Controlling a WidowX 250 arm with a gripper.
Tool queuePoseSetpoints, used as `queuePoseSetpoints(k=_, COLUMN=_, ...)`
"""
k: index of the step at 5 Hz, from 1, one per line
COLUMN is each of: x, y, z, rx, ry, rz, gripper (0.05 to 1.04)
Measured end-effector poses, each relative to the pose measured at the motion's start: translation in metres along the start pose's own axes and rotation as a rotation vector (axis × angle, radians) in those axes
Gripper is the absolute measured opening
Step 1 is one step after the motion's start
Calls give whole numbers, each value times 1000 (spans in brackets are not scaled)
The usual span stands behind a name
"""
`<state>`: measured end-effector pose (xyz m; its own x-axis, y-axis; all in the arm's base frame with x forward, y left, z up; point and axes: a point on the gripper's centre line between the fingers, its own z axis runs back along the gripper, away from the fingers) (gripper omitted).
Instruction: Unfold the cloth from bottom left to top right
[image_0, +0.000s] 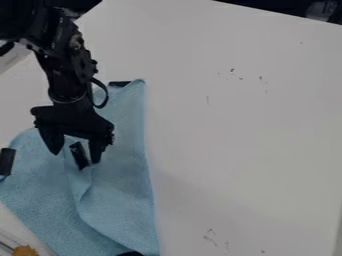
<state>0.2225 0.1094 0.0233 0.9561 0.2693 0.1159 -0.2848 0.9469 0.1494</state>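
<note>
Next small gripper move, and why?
Probably ease the gripper down a touch and close: its fingers stand open either side of a black patch on the cloth, and creases there suggest fabric to pinch.

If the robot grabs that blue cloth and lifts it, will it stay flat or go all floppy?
The cloth will probably go floppy, since it already lies in soft folds. It looks thin along its edge, so it's likely light. Its bumpy weave probably won't be very slippery.
</note>
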Motion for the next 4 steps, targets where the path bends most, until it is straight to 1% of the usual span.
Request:
queuePoseSetpoints(k=1, x=-2, y=0, z=-6, rx=-10, ry=12, rz=0, gripper=989)
queuePoseSetpoints(k=2, x=-4, y=-1, z=-11, rx=-26, ry=14, rz=-2, gripper=914)
queuePoseSetpoints(k=3, x=-3, y=0, z=-12, rx=-30, ry=8, rz=-16, gripper=628)
queuePoseSetpoints(k=4, x=-6, y=0, z=-14, rx=-35, ry=13, rz=-8, gripper=349)
